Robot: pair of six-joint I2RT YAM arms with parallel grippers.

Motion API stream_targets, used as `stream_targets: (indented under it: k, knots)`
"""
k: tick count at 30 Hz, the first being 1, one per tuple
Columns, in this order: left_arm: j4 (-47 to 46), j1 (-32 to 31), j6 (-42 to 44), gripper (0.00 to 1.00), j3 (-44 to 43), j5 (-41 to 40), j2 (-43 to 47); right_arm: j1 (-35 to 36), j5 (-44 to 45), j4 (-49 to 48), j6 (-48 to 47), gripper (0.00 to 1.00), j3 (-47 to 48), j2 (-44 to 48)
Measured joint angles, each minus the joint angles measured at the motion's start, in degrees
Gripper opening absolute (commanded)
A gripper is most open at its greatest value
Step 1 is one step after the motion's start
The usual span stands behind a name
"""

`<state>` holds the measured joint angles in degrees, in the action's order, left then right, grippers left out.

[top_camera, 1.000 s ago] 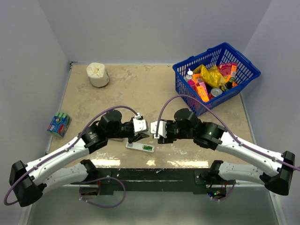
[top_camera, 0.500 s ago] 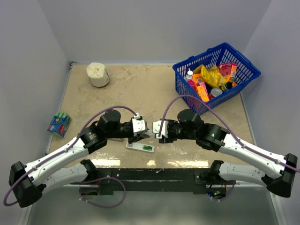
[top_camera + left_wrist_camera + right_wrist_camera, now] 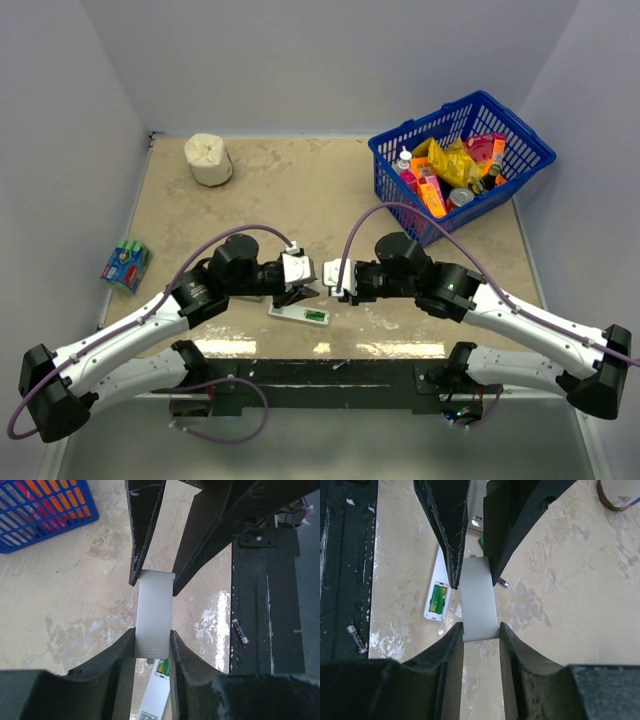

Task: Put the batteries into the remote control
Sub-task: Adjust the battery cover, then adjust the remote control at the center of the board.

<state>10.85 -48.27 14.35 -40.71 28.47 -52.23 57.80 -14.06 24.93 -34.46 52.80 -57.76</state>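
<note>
The white remote control [image 3: 296, 313] lies face down near the table's front edge, with two green batteries [image 3: 439, 596] in its uncovered compartment. Just above it, its white back cover [image 3: 155, 620] hangs level between both grippers. My left gripper [image 3: 152, 636] is shut on one end. My right gripper [image 3: 481, 629] is shut on the other end of the cover [image 3: 479, 605], with both fingers against its edges. In the top view the two grippers [image 3: 308, 288] [image 3: 327, 289] meet tip to tip. A loose dark battery [image 3: 240, 631] lies on the black base rail. Another small cell [image 3: 502, 583] lies on the table.
A blue basket [image 3: 460, 160] of packaged goods stands at the back right. A paper roll [image 3: 208, 158] sits at the back left. A shrink-wrapped pack of green cells [image 3: 125, 262] lies on the table at its left edge. The black base rail [image 3: 265, 605] runs along the near edge.
The right gripper's jaws have closed onto the free end of the back cover. The left gripper has kept its hold and barely moved.
</note>
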Motion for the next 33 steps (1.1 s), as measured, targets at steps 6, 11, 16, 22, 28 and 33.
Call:
stream_targets:
  k: [6, 11, 16, 22, 28, 33]
  knots:
    - [0.7, 0.0, -1.4, 0.60, 0.0, -1.3, 0.0, 0.0, -0.4, 0.2, 1.0, 0.09, 0.0, -1.1]
    - [-0.9, 1.2, -3.9, 0.92, 0.6, -5.3, 0.7, 0.0, -0.6, -0.2, 4.9, 0.07, -0.7, -3.1]
    - [-3.0, 3.8, -8.9, 1.00, 3.1, -10.5, 3.4, 0.0, -0.7, -2.9, 11.6, 0.06, -4.6, -5.7]
    - [-3.7, 7.8, -20.1, 0.99, 4.4, -18.7, 5.1, 0.0, -0.4, -8.6, 19.0, 0.05, -11.0, -8.5]
    - [-2.8, 8.5, -32.0, 0.96, 5.6, -26.2, 3.0, 0.0, 0.7, -10.9, 23.3, 0.05, -11.8, -12.8]
    - [-0.3, 8.5, -36.9, 0.96, 6.8, -29.3, 1.1, 0.0, 2.1, -11.7, 25.6, 0.05, -11.8, -15.1]
